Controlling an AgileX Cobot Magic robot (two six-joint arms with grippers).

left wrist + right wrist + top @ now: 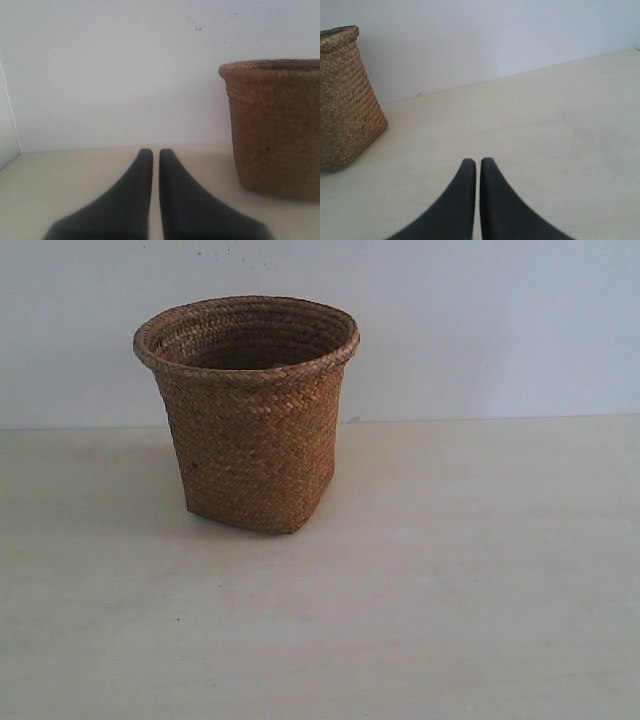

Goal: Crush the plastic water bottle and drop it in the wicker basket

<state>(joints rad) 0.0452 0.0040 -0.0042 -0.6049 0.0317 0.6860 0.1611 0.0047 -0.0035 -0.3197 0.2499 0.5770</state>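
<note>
The brown wicker basket (250,415) stands upright on the pale table, left of centre in the exterior view. What lies inside it is hidden from here. It also shows in the left wrist view as a wicker basket (275,127) and in the right wrist view as a wicker basket (345,100). The plastic water bottle is out of view in every frame. My left gripper (156,152) is shut with nothing between its black fingers, well above the table, apart from the basket. My right gripper (477,162) is likewise shut and empty. Neither gripper appears in the exterior view.
A pale wooden table (450,570) runs back to a plain white wall (480,330) behind the basket. In the left wrist view a wall corner (10,125) shows at the table's end.
</note>
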